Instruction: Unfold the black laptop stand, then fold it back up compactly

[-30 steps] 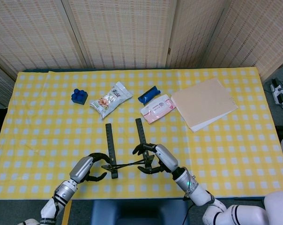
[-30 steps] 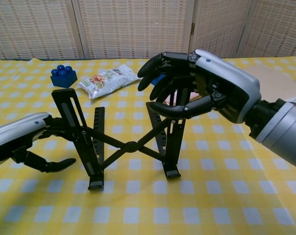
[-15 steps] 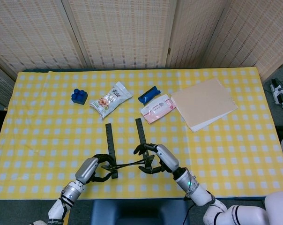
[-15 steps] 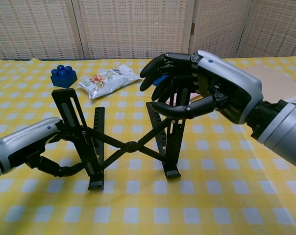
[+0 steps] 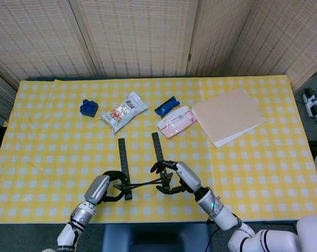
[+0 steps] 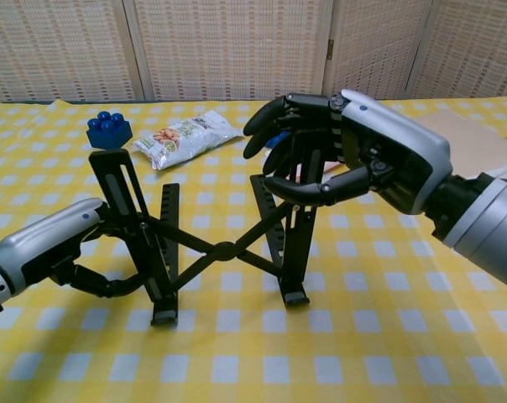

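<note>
The black laptop stand (image 5: 141,167) stands unfolded on the yellow checked cloth, its two long bars apart and its crossed braces (image 6: 226,249) spread between them. My left hand (image 5: 102,187) is at the near left, and its fingers (image 6: 102,286) curl round the lower part of the left bar (image 6: 123,197). My right hand (image 6: 358,159) wraps the top of the right bar (image 6: 297,243), fingers behind it and thumb in front. In the head view the right hand (image 5: 178,177) covers that bar's near end.
A blue toy brick (image 5: 88,107), a snack bag (image 5: 124,111), a blue packet (image 5: 166,105), a pink wipes pack (image 5: 176,121) and a tan folder (image 5: 228,115) lie further back. The table's front edge (image 5: 158,220) runs nearer to me than both hands.
My left hand has moved in to the stand's left bar and its fingers have closed round it. The right hand and the stand have hardly moved.
</note>
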Robot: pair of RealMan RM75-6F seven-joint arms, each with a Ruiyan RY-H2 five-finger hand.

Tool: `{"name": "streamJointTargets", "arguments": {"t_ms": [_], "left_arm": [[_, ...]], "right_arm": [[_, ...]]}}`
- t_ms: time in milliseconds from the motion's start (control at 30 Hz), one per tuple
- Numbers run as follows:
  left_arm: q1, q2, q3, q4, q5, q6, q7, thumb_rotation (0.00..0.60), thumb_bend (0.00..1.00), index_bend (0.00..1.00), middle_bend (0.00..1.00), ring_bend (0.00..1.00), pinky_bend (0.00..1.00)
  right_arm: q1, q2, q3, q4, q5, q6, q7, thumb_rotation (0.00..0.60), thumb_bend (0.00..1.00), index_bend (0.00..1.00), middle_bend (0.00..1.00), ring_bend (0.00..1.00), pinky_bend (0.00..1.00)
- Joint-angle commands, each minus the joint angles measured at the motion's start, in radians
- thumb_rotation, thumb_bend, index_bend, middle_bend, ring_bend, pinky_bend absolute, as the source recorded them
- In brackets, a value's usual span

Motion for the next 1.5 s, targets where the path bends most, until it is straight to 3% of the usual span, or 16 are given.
{"name": "streamJointTargets", "arguments": {"t_ms": [33,767,1133,1400,1500], "left_arm": [[0.005,0.000,0.000,-0.002,0.001,0.007,0.007,0.600,0.39,0.53,0.38,0.29,0.25],[0.024,-0.007,0.000,0.004,0.009,0.022,0.020,0.600,0.41,0.57,0.39,0.30,0.25],[0.025,-0.005,-0.005,0.009,0.017,0.023,-0.005,0.600,0.53,0.58,0.41,0.31,0.24],[0.017,0.048,-0.016,-0.010,0.013,0.002,-0.049,0.600,0.54,0.58,0.41,0.30,0.23],[0.009,0.078,-0.011,-0.019,0.015,-0.022,-0.068,0.600,0.53,0.54,0.41,0.28,0.22]], "right_arm": [[0.000,0.000,0.000,0.001,-0.001,-0.001,0.001,0.600,0.33,0.38,0.40,0.41,0.38],[-0.002,-0.004,-0.002,0.004,-0.001,-0.002,0.000,0.600,0.33,0.38,0.40,0.41,0.38],[-0.003,-0.009,-0.001,0.007,0.001,-0.001,-0.001,0.600,0.33,0.38,0.40,0.41,0.38],[-0.001,-0.009,0.008,0.006,0.011,-0.009,-0.006,0.600,0.33,0.38,0.40,0.41,0.38],[0.007,-0.003,0.007,0.003,0.012,-0.025,-0.001,0.600,0.33,0.31,0.38,0.38,0.32]]}}
